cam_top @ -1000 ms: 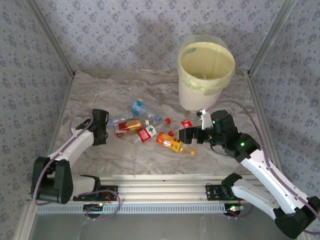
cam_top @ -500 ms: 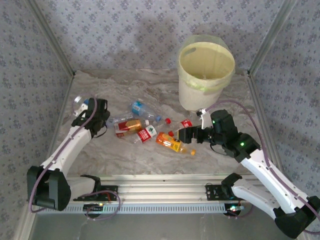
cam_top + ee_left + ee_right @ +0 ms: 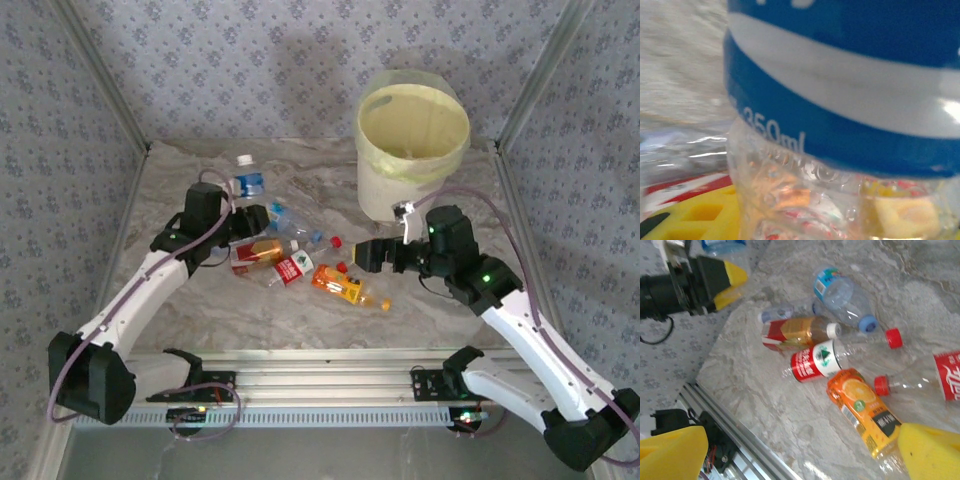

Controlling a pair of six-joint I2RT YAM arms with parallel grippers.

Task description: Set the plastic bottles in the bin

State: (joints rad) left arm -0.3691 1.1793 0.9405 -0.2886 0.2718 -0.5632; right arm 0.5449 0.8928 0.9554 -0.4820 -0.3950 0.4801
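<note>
The left claw (image 3: 250,205) has come up off the bench's 9 o'clock edge with a blue-labelled water bottle (image 3: 246,184) clenched upright between its yellow pads (image 3: 687,215), white cap on top, and has swung it inward in the last second. It now hangs above the 10 o'clock side of the pile. The bin (image 3: 400,192) stands at about 1 o'clock on the bench, well apart from the carried bottle, so my reading is that the carry is under way but most of the crossing is left.

The right claw (image 3: 362,256) has lifted slightly and drawn back toward 12 o'clock. Its jaws are spread wide and hold nothing, poised high above the orange-labelled bottle (image 3: 864,409) and a red-labelled one (image 3: 945,380) — probably to take the carried bottle from the left claw next.

Still lying mid-bench are a blue-capped bottle (image 3: 842,292), an amber tea bottle (image 3: 795,332) and a red-and-green-labelled bottle (image 3: 815,360). Several touch or overlap, so most of the job remains.

The bench (image 3: 250,310) is a grey-beige marbled slab, bare around the pile. Blue-grey floral-patterned walls (image 3: 250,60) close it in on three sides, with aluminium posts at the corners and an aluminium rail (image 3: 320,365) along the 6 o'clock edge.
</note>
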